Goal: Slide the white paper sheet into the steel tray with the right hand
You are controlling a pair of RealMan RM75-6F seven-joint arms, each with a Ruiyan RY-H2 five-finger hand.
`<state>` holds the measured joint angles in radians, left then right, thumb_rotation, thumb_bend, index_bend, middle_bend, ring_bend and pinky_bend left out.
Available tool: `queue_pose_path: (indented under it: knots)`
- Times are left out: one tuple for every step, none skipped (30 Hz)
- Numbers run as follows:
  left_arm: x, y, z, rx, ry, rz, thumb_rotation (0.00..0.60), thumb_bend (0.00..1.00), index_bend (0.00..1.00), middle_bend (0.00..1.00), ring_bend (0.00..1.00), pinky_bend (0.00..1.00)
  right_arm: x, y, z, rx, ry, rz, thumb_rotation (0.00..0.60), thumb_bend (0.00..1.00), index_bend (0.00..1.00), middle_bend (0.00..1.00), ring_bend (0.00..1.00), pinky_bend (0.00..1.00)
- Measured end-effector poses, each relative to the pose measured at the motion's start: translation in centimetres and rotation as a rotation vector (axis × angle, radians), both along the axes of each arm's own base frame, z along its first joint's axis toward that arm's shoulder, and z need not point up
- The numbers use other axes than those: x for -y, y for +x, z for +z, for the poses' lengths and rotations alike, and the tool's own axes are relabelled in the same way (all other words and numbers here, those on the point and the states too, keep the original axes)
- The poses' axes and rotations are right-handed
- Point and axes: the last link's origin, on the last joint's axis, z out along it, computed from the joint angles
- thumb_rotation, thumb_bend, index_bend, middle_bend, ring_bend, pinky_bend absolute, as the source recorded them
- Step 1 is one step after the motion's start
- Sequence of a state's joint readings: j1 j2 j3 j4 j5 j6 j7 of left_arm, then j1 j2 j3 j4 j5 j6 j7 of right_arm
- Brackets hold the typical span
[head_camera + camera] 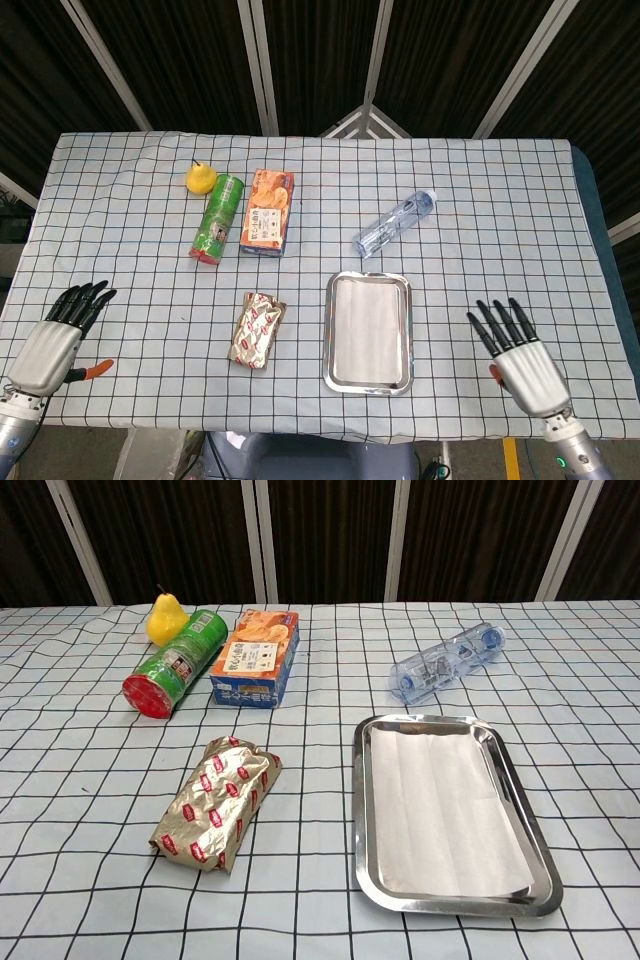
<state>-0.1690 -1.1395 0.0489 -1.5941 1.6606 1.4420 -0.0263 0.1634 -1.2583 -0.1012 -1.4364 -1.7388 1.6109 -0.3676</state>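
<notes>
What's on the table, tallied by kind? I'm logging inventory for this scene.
Fruit: 1, yellow pear
Snack packs: 3, green canister, orange box, foil packet
Bottles: 1, clear plastic bottle
Trays: 1, steel tray
Paper: 1, white paper sheet in the tray
Total: 7
</notes>
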Motion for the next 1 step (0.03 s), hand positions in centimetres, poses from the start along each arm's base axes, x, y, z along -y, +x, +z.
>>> queue_pose_path:
  knots:
    - [0.01, 0.00, 0.00, -0.002, 0.001, -0.001, 0.600, 0.01, 0.00, 0.00, 0.00, 0.00, -0.16, -0.36, 0.49, 0.008, -0.017, -0.032, 0.600, 0.24, 0.00, 0.00, 0.00, 0.00]
